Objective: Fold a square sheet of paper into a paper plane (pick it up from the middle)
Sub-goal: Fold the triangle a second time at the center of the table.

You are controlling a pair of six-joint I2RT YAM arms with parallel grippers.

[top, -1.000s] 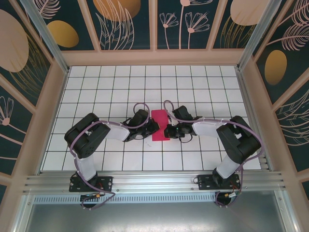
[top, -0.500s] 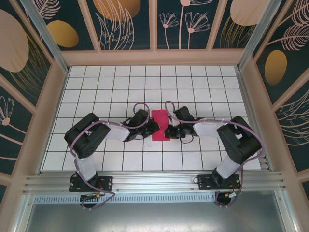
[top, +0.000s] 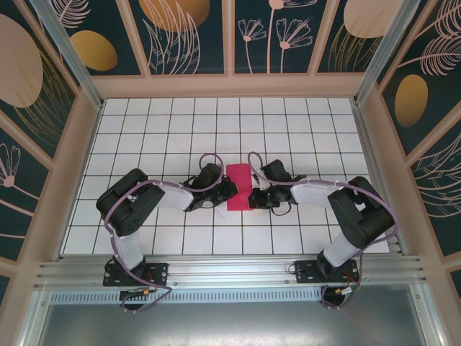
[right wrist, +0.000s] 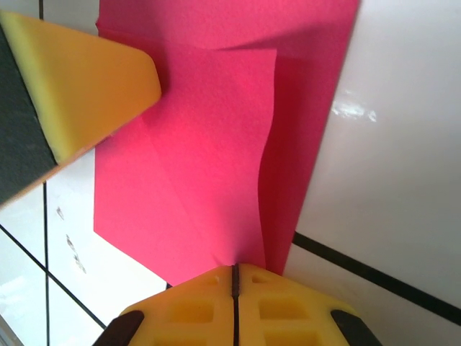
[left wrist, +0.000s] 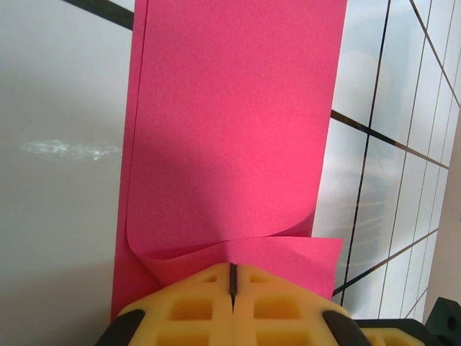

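Your square sheet of paper (top: pixel 239 186) lies mid-table as a narrow folded strip between the arms; the left gripper (left wrist: pixel 233 268) and right gripper (right wrist: pixel 235 268) are both closed tight, a lifted pink flap meeting each tip — pinched or merely pressed, I cannot tell; steady one side, draw the other flap slowly, and align edges before creasing.
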